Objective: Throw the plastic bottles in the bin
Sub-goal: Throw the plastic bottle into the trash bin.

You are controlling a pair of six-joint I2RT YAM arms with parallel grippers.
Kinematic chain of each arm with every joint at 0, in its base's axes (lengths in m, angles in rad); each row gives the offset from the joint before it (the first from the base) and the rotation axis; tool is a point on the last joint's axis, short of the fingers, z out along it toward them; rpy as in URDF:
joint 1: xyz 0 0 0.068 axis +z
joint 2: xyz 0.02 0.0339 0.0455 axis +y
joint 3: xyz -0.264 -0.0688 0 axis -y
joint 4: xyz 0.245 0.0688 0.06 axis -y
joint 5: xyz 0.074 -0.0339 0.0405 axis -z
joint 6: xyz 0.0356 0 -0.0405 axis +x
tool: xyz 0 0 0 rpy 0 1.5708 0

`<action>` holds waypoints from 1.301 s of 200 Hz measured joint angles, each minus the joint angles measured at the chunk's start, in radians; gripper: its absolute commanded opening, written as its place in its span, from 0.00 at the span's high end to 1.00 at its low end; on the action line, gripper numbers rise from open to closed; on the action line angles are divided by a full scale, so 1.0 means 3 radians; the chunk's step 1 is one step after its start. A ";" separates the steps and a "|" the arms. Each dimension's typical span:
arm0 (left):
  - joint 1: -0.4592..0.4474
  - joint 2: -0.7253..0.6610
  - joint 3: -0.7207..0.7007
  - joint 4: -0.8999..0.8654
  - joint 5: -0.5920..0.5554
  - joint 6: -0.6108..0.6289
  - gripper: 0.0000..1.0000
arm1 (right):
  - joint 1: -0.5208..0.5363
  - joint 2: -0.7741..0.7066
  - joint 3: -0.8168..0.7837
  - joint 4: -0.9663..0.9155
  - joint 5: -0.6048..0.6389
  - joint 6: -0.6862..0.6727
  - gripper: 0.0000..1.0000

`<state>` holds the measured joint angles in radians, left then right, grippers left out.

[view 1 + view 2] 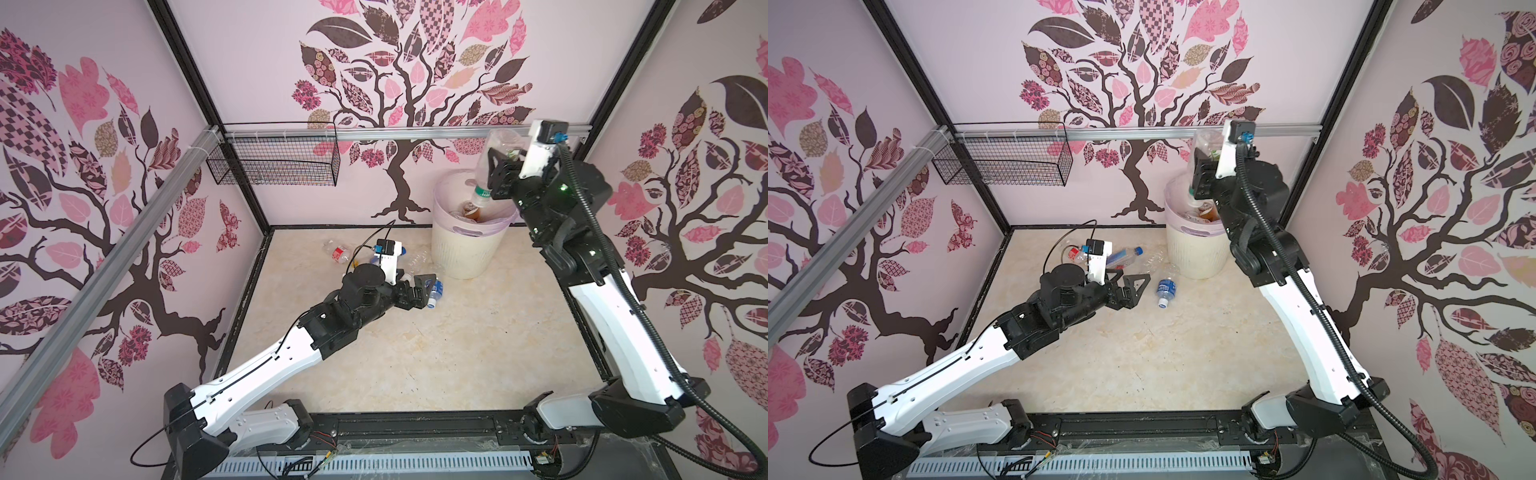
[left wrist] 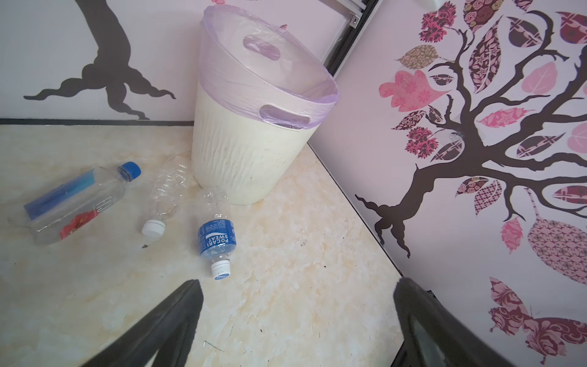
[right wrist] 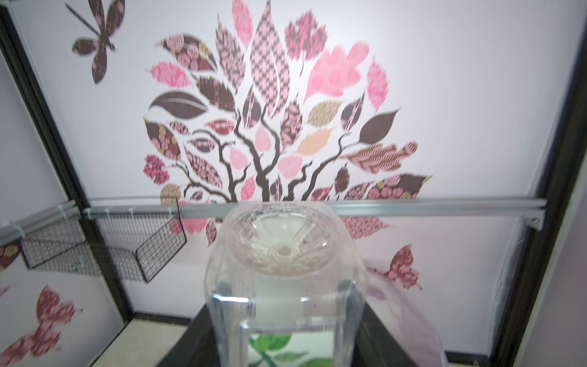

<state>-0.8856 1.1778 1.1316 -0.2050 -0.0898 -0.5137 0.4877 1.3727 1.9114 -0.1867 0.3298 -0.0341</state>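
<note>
My right gripper is high above the bin, shut on a clear bottle with a green-leaf label. That bottle hangs neck down over the bin's mouth. Inside the bin lie several bottles, one of them brown. My left gripper hovers open well above the floor with nothing between its fingers. Just past it lies a blue-labelled bottle. A crumpled clear white-capped bottle, a blue-capped bottle and a red-labelled bottle lie further left.
A black wire basket hangs from the rail on the back wall, left of the bin. The bin stands in the back right corner against the walls. Patterned walls close in the floor on three sides.
</note>
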 measured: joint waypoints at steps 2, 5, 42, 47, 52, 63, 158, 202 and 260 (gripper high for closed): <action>0.0000 0.0001 0.0001 0.0003 0.0004 0.0003 0.02 | 0.0001 -0.0014 0.0005 0.0032 0.0015 -0.0017 0.58; 0.0000 0.0003 0.0003 0.0003 0.0009 0.0010 0.02 | 0.0001 -0.0036 0.0010 0.0070 0.0029 -0.0042 0.58; 0.0017 0.0027 0.0003 0.0003 0.0046 0.0060 0.02 | 0.0001 -0.0159 0.0224 0.0500 0.0142 -0.0264 0.54; 0.0027 0.0029 0.0003 0.0003 0.0055 0.0060 0.02 | 0.0001 -0.0148 0.0259 0.0547 0.0154 -0.0284 0.53; 0.0037 0.0029 0.0003 0.0003 0.0062 0.0060 0.02 | 0.0000 -0.0125 0.0299 0.0590 0.0175 -0.0305 0.53; 0.0070 0.0029 0.0003 0.0003 0.0083 0.0058 0.02 | -0.0024 -0.0043 0.0390 0.0649 0.0217 -0.0326 0.52; 0.0291 -0.0122 -0.0178 -0.0004 0.0198 -0.0042 0.02 | -0.0655 0.1616 0.0317 -0.0490 0.0031 0.0631 0.01; 0.0308 -0.0122 -0.0237 0.0001 0.0254 -0.0113 0.02 | -0.0629 0.1356 0.0314 -0.0483 -0.0031 0.0740 0.01; 0.0308 -0.0122 -0.0276 -0.0083 0.0240 -0.0226 0.02 | -0.0629 0.0768 0.0095 -0.0378 -0.0135 0.0861 0.00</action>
<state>-0.7933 1.1412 1.0489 -0.2298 -0.0177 -0.5816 0.2989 1.6032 1.9400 -0.3000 0.2893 0.2241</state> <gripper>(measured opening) 0.983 0.995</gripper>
